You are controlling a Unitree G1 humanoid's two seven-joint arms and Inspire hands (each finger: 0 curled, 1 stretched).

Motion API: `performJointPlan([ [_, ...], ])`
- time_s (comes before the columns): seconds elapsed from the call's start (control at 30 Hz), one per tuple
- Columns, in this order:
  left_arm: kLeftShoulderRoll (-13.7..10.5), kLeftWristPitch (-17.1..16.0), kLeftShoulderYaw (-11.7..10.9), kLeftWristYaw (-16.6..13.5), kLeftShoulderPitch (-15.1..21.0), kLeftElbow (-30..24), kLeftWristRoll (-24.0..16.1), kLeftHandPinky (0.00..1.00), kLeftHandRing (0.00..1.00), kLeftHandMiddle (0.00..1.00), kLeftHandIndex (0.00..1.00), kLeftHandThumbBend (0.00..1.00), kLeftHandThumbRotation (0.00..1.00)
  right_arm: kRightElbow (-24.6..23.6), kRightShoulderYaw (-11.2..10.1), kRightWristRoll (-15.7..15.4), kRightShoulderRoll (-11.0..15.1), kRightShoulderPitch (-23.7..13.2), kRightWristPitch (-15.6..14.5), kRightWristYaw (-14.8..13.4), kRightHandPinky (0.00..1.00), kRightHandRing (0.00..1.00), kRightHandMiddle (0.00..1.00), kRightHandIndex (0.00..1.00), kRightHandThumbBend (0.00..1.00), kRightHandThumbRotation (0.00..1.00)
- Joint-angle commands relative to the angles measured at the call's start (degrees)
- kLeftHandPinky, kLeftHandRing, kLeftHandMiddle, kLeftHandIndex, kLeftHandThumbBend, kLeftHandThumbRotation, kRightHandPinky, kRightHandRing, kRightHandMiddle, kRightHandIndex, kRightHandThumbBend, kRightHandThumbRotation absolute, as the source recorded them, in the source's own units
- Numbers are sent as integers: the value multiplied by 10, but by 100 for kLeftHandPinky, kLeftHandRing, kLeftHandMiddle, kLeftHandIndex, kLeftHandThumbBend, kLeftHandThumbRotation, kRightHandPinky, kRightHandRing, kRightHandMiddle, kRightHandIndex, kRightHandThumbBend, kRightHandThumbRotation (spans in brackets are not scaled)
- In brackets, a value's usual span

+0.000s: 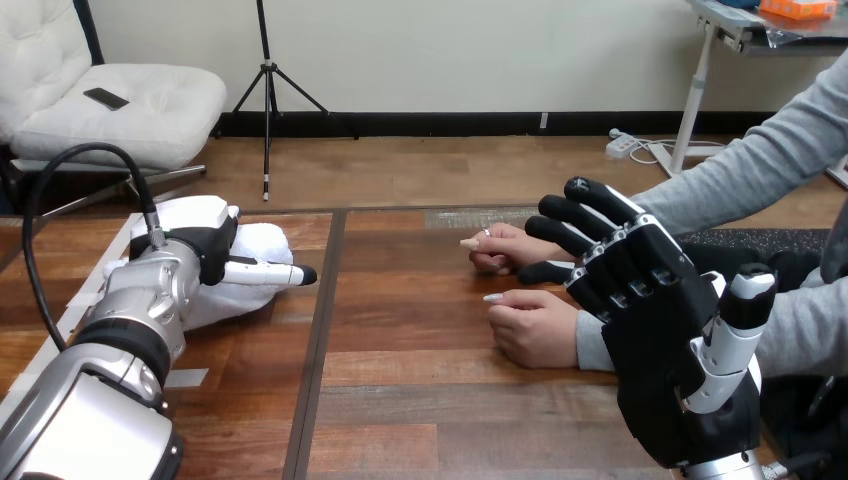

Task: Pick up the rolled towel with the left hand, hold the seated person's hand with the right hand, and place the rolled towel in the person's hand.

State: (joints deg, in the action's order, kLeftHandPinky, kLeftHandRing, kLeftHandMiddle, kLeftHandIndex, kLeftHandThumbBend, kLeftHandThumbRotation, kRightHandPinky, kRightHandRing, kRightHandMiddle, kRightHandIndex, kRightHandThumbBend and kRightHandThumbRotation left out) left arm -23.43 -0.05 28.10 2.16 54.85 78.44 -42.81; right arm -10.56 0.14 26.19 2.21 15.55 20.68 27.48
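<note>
The white rolled towel lies on the wooden table at the left. My left hand rests on top of it and covers most of it. My right hand is raised at the right with its palm towards the camera and its fingers spread and nearly straight, holding nothing. Two of the person's hands lie on the table just left of it. The nearer hand is loosely closed beside my palm. The farther hand lies by my fingertips, and I cannot tell if they touch.
A dark seam runs front to back between the table's boards, right of the towel. The person's grey sleeves come in from the right edge behind my right hand. Bare wood lies between the towel and the person's hands.
</note>
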Motion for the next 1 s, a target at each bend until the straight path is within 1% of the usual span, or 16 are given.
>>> performJointPlan([
  [0.0,4,-7,-2,-3,27,-5,7,100,100,100,100,100,91,-27,3,8,-7,-13,16,6,62,79,79,78,89,100],
  [0.47,8,-3,-4,6,20,-5,17,100,100,100,100,100,89,-30,1,13,-4,-10,9,8,64,79,79,78,90,100],
  [0.7,9,-2,1,9,16,-5,19,100,100,100,100,100,88,-31,1,10,-4,-8,10,6,64,79,79,78,90,100],
  [0.97,8,-1,2,9,12,-5,20,100,100,100,100,100,89,-30,1,13,-4,-9,10,9,64,79,79,78,90,100],
])
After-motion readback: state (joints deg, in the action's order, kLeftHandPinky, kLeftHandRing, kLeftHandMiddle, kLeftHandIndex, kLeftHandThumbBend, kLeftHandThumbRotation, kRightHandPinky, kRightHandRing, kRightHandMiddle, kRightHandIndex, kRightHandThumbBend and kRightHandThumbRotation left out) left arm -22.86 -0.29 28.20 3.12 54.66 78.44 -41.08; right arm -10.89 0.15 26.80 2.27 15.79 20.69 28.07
